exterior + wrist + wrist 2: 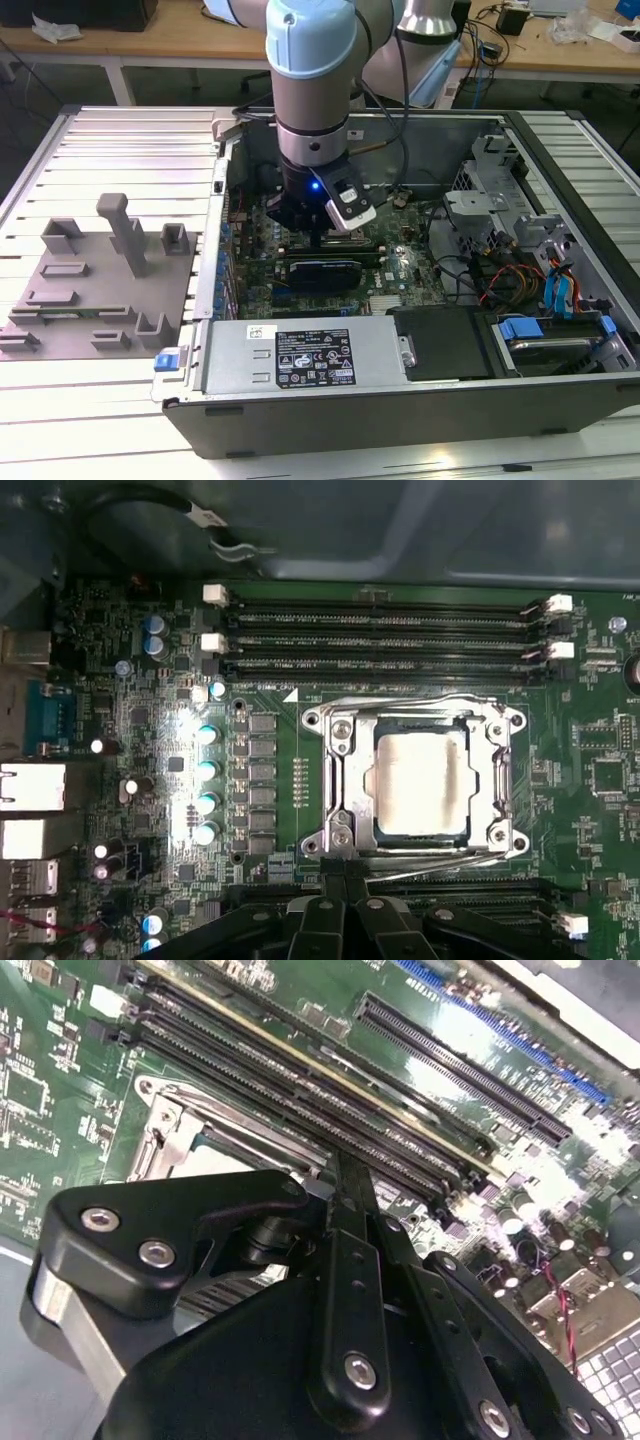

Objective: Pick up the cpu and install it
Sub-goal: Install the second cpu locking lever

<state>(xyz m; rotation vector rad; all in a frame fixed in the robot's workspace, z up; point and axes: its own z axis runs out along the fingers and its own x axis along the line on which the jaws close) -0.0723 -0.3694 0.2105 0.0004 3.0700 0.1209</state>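
Your pincer (pixel 345 885) hangs over the motherboard (pixel 130 680) inside the open computer case (pixel 400 400), and in the first wrist view its two black fingers (pixel 330 875) stand pressed together with nothing between them. The second wrist view gives you the same closed pair from behind (pixel 350 1200), the tips meeting in one thin blade just above the memory slots (pixel 330 1070).

The first wrist view is where you see the cpu (pixel 420 783): it lies flat in the socket frame (pixel 335 780), silvery top up, just beyond the fingertips and apart from them. In the second wrist view the black linkage covers most of that socket, so you get just a corner of the metal frame (pixel 165 1130).

The exterior view gives you the wider setting: the arm (pixel 310 90) reaching straight down into the case, and the grey fixture blocks (pixel 100 280) on the slatted table (pixel 120 150) toward the exterior view's left, well apart from the pincer.
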